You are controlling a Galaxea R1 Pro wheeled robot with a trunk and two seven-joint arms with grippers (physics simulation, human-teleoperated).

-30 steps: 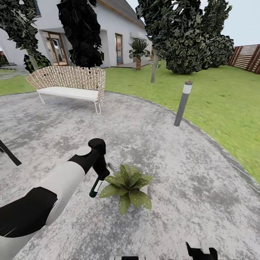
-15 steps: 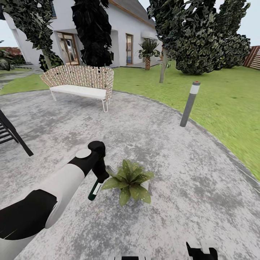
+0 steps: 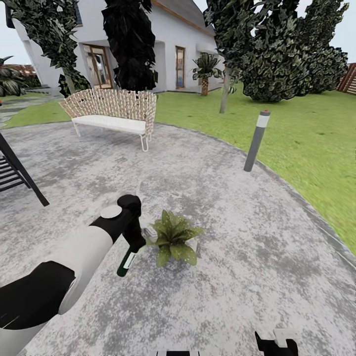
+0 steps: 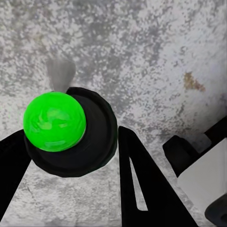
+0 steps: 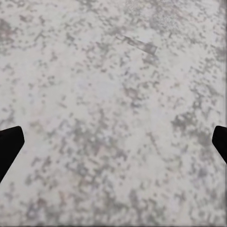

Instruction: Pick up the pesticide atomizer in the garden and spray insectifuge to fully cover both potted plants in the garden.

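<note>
One potted plant point(image 3: 174, 240) sits on the patio point(image 3: 247, 257) just right of your left hand point(image 3: 129, 249), clamped on the sprayer point(image 3: 125, 262) hanging down; your right hand point(image 5: 113, 142) gapes.

Potted plant point(image 3: 174, 241) and bench point(image 3: 112, 114) on patio point(image 3: 237, 257)

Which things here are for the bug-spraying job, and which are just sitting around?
For the job:
pesticide atomizer, held in the left gripper
potted plant

Just sitting around:
wicker bench
grey lamp post
house
small palm
</note>
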